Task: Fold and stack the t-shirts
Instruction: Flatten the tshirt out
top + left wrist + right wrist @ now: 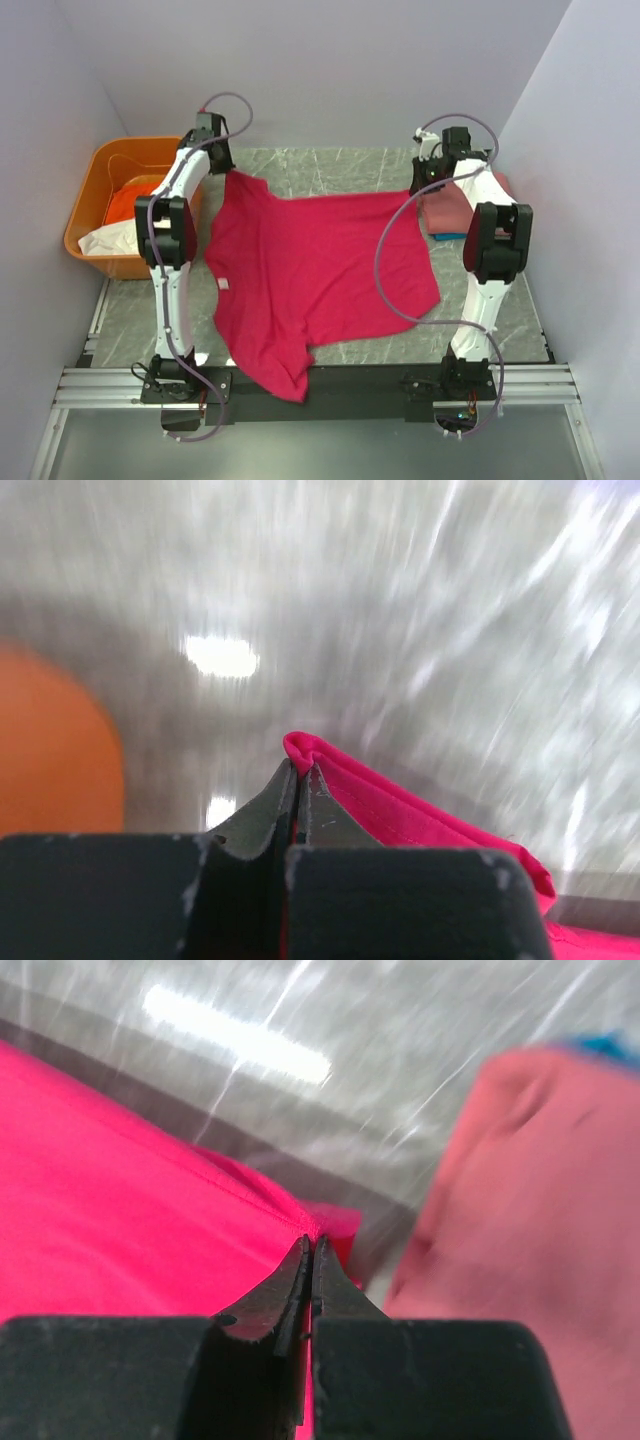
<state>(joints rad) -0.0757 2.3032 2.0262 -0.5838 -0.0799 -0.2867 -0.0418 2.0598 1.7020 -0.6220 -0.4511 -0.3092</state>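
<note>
Pinching the crimson t-shirt (320,270) along its far edge, left fingers (262,815) and right fingers (268,1298) are clamped on cloth; its small pale label (224,284) is unreadable.

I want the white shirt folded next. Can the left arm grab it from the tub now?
Probably not yet: the left claw is pinching the red shirt. The tub is close, though.

One crimson shirt (320,270), one salmon shirt (452,208), one blue shirt (450,237). One orange tub (88,195) holding one orange cloth (135,200) and one white cloth (110,238). One left arm (165,235), one right arm (495,245).
</note>
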